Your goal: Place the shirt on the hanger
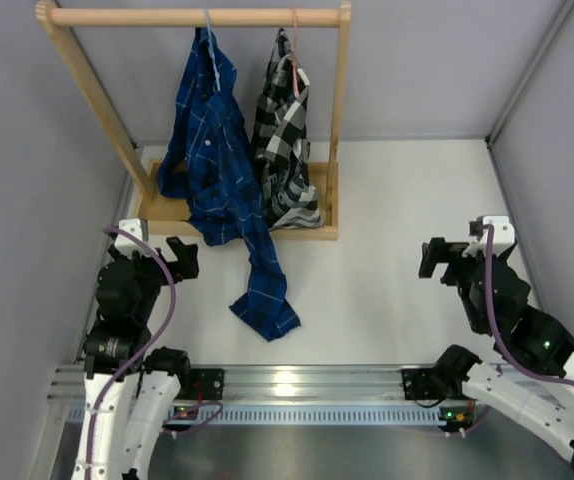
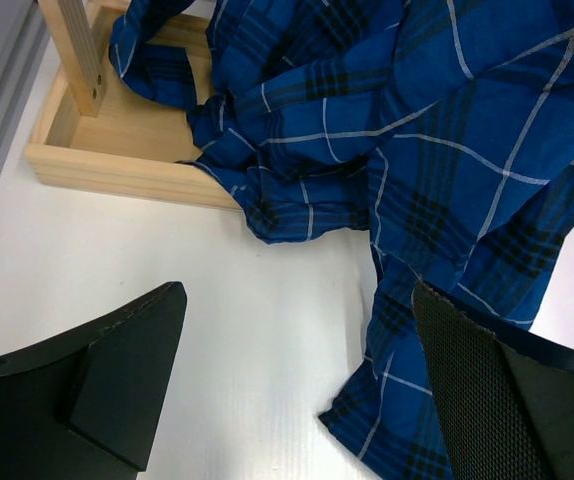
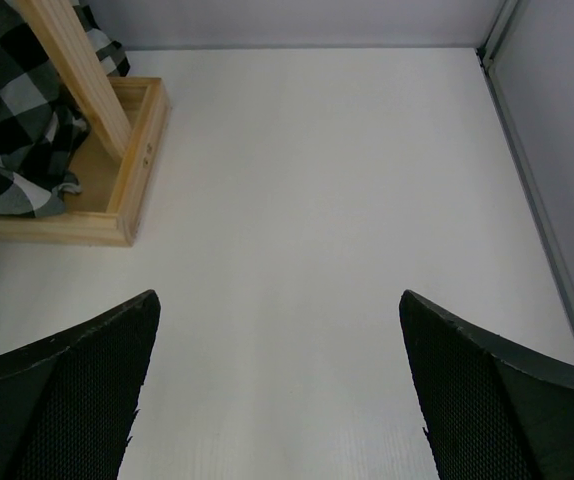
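Note:
The dark blue plaid shirt (image 1: 217, 170) hangs from the light-blue wire hanger (image 1: 207, 22) on the wooden rail, and its lower part trails over the rack base onto the table. It fills the upper right of the left wrist view (image 2: 417, 150). My left gripper (image 1: 180, 256) is open and empty, high above the table at the left, just left of the trailing cloth (image 2: 297, 380). My right gripper (image 1: 435, 258) is open and empty at the right, over bare table (image 3: 279, 390).
A wooden clothes rack (image 1: 87, 80) stands at the back with a box base (image 2: 107, 165). A black-and-white checked shirt (image 1: 285, 130) hangs on a pink-red hanger (image 1: 294, 40) beside the blue one, also in the right wrist view (image 3: 17, 130). Grey walls enclose the table.

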Robot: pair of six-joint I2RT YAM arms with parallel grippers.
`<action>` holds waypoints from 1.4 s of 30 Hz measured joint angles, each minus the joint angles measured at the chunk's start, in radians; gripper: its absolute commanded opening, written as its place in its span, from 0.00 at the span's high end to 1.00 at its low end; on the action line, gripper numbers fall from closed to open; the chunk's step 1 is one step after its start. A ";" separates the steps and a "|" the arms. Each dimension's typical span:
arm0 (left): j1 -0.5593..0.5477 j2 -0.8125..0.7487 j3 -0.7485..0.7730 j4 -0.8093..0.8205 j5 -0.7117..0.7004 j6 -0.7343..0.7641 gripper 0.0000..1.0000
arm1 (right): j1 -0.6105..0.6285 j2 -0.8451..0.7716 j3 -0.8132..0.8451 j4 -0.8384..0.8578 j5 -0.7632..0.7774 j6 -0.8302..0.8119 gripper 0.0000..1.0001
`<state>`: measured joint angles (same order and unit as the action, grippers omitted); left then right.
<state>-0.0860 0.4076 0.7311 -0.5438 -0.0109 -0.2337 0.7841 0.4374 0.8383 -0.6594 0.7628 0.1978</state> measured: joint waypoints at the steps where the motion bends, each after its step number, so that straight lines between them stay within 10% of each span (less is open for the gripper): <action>1: 0.000 -0.001 0.000 0.000 -0.003 0.000 0.02 | 0.000 0.003 0.000 0.000 -0.002 -0.002 0.01; 42: 0.025 0.047 0.000 0.000 0.049 0.000 0.02 | 0.000 0.095 0.016 0.026 0.006 -0.024 0.00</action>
<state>-0.0612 0.4549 0.7311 -0.5434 0.0383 -0.2333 0.7837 0.5320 0.8543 -0.6331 0.7692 0.1738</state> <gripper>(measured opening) 0.983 0.993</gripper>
